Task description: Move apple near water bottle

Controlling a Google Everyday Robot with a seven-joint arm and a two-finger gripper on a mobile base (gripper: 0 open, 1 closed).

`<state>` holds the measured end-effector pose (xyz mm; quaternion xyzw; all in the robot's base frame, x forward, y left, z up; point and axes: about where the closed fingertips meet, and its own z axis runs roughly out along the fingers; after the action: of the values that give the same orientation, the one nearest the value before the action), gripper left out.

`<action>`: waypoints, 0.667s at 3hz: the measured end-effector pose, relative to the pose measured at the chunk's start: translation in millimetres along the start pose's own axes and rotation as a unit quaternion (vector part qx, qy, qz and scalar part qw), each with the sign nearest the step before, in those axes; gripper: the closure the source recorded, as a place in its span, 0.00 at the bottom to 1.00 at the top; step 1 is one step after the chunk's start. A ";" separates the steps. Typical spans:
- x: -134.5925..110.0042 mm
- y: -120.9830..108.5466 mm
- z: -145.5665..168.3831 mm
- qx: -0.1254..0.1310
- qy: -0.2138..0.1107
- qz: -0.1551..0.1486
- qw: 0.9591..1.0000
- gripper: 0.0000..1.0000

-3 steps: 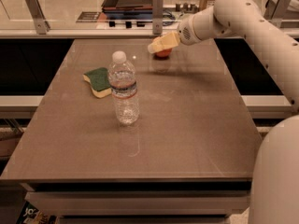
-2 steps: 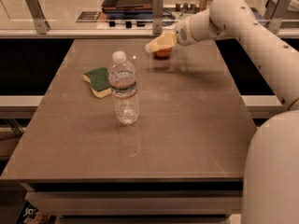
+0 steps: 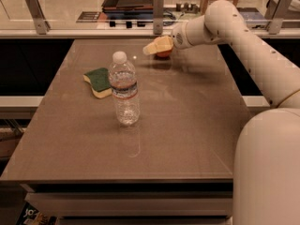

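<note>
Jaws wide open at apple (image 3: 163,55) above far table (image 3: 197,125) edge.

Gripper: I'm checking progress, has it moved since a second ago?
Yes, slightly. The gripper, at the apple near the table's far edge, has shifted left, a little closer to the standing bottle, which has stayed put.

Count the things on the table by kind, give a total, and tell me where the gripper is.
water bottle: 1
sponge: 1
apple: 1
Total: 3
The gripper sits right at the apple, beyond the water bottle.
</note>
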<state>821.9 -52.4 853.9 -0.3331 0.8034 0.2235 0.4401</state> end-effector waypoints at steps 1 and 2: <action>11.9 -2.5 7.8 0.008 0.006 0.001 1.000 0.18; 13.8 -0.9 11.5 0.006 0.008 0.002 1.000 0.43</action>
<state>823.6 -50.1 836.1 -0.3310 0.8084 0.2171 0.4356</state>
